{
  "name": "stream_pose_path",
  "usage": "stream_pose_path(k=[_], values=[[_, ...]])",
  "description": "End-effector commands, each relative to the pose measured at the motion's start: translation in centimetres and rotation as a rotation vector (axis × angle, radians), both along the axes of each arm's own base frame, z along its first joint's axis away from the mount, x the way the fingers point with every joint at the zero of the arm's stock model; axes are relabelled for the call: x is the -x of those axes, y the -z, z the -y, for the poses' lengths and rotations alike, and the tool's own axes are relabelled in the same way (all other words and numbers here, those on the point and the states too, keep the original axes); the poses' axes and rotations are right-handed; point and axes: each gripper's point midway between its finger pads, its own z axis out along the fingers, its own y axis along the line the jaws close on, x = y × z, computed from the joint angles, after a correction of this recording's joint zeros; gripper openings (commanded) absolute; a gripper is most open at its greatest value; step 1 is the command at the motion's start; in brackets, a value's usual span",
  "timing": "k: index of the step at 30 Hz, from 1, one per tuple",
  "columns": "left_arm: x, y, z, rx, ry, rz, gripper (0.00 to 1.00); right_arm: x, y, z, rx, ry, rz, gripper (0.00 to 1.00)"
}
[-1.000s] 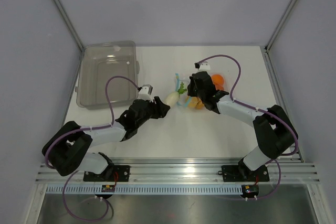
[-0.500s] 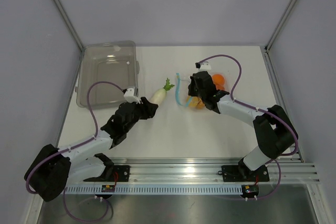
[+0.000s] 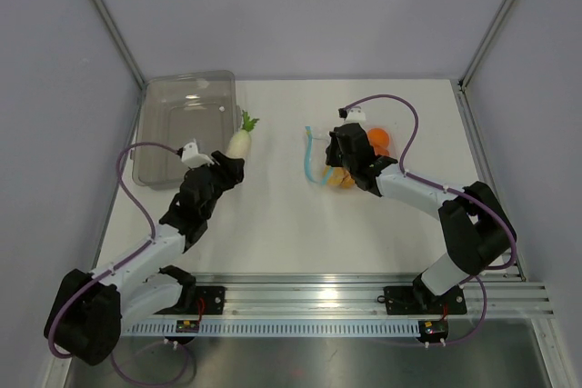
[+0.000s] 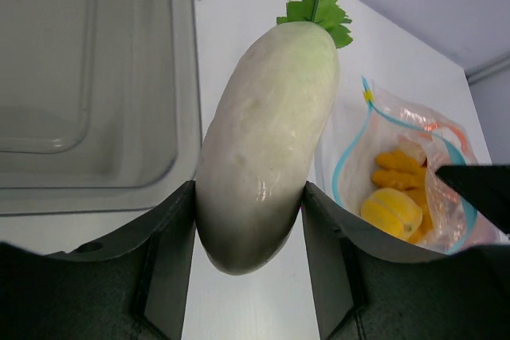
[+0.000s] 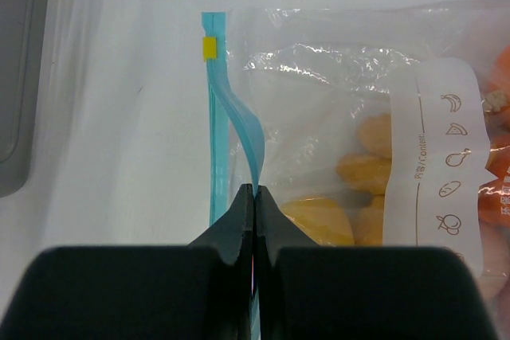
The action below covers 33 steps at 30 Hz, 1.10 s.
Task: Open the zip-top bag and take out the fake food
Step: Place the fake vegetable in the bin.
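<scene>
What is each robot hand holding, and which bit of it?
The left gripper holds the white radish by its rounded lower end. The right gripper pinches the light blue zip strip of the zip-top bag.

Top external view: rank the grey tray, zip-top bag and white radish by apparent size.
1. grey tray, clearly largest
2. zip-top bag, partly hidden, so its full extent is unsure
3. white radish, smallest
</scene>
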Motion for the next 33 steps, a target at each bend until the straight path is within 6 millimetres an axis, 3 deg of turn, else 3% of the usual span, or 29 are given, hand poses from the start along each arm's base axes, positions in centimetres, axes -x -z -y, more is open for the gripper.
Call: stream_pose_path(k=[1, 8, 18, 27, 32, 33], values=[[-1.7, -4.7, -2.5, 0.085, -0.132, 0.11, 0.39, -0.5, -2.1, 0.0, -0.038, 0.012, 0.044, 0.0], [-3.2, -4.8, -6.9, 0.11, -0.243, 0.098, 0.4, -0.4, -2.1, -0.1, -0.046, 0.005, 0.041, 0.0], [-7.9, -6.0, -11.3, 0.044, -0.369, 0.032, 0.4, -0.1, -1.1, -0.6, -0.047, -0.021, 0.013, 0.0], [-10.7, -5.0, -14.2, -0.015, -0.438, -0.051, 0.44, 0.3, -1.1, -0.9, -0.049, -0.05, 0.008, 0.0], [-12.1, -4.8, -14.8, 0.013, -0.43, -0.038, 0.45, 0.6, -1.1, -1.0, -0.052, -0.066, 0.005, 0.0], [-12.3, -4.6, -15.9, 0.008, -0.444, -0.043, 0.46, 0.6, -1.3, -0.9, -0.053, -0.065, 0.01, 0.0]])
